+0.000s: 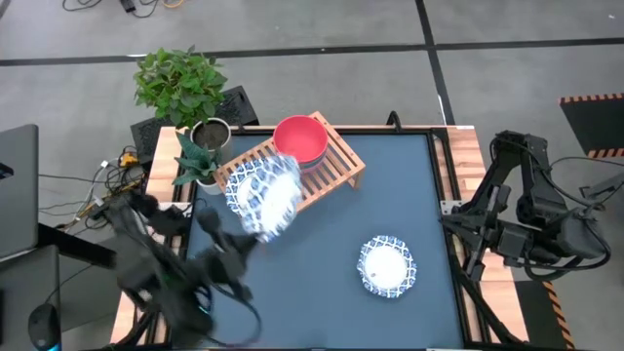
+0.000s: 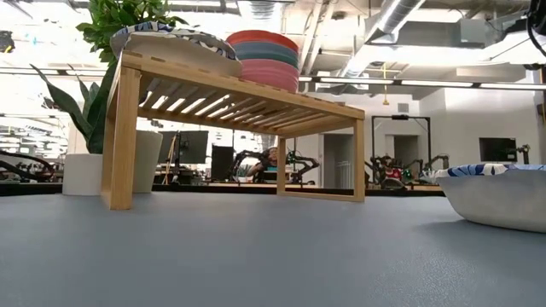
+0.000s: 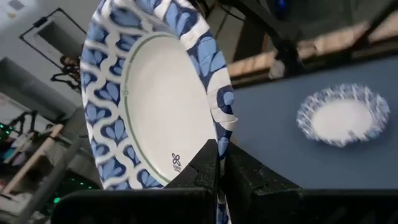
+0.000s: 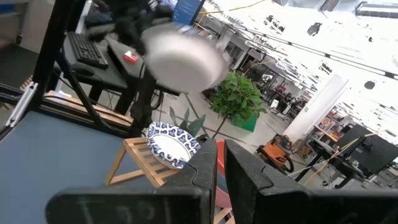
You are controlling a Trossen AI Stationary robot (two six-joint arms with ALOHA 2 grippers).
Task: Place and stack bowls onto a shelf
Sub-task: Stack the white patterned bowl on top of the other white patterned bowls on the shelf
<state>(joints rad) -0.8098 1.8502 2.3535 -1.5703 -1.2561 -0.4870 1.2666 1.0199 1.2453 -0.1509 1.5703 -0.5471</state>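
Note:
My left gripper (image 1: 246,242) (image 3: 221,163) is shut on a white dish with a blue patterned rim (image 1: 273,207) and holds it in the air by the shelf's left end. The wooden slat shelf (image 1: 336,168) (image 2: 247,102) carries another patterned dish (image 4: 174,146) (image 2: 171,38) on its left end. Beside that dish stands a stack of plain bowls with the red one on top (image 1: 300,139) (image 2: 266,58). A third patterned dish (image 1: 387,265) (image 3: 342,115) rests on its base on the blue table. My right gripper (image 1: 456,224) (image 4: 219,165) waits slightly open at the table's right edge. My left gripper pinches the dish's patterned rim (image 3: 219,127) between its two fingers, one finger (image 3: 202,163) on the inner face and one behind. The dish is lifted clear and stands tilted, nearly on edge, beyond the fingertips.
A leafy plant (image 1: 180,83) and a smaller pot plant (image 1: 200,156) stand at the table's far left corner, close behind the shelf. The blue tabletop (image 1: 322,292) shows bare between the shelf and the lone dish. Desks and equipment fill the room beyond.

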